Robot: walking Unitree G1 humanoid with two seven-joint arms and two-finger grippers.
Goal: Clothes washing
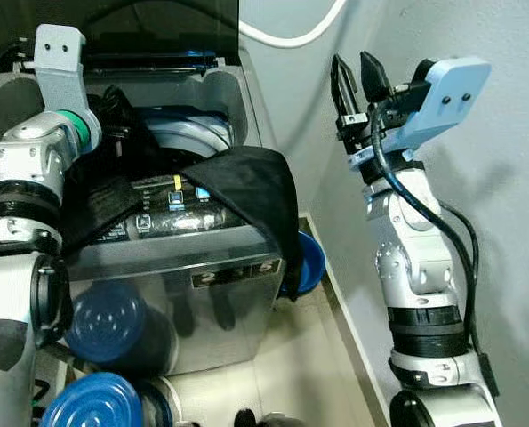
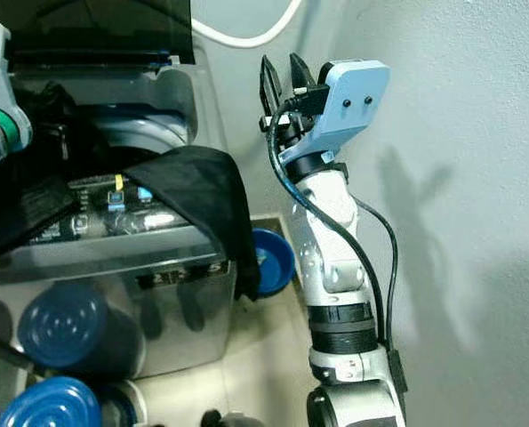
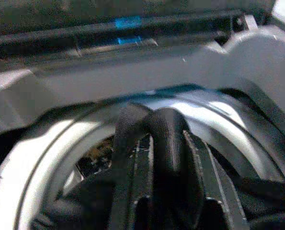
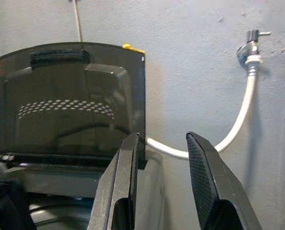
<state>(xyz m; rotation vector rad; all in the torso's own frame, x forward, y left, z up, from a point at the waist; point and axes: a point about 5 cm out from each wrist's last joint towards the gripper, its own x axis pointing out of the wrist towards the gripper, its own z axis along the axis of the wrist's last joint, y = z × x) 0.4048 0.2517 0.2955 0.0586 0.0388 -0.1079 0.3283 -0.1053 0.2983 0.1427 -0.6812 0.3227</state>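
Washer lid up; left end effector pinching black garment, half over rim; right end effector spread, idle.

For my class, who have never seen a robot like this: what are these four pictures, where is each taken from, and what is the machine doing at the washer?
A humanoid robot stands at a grey top-loading washing machine with its dark lid raised. Two pictures come from cameras on its head, two from cameras on its wrists. A black garment hangs over the washer's front edge. The left gripper reaches into the drum opening, its black fingers closed on dark cloth. The right gripper is raised beside the wall, open and holding nothing. A white hose runs from a wall tap. Blue round lids lie below.
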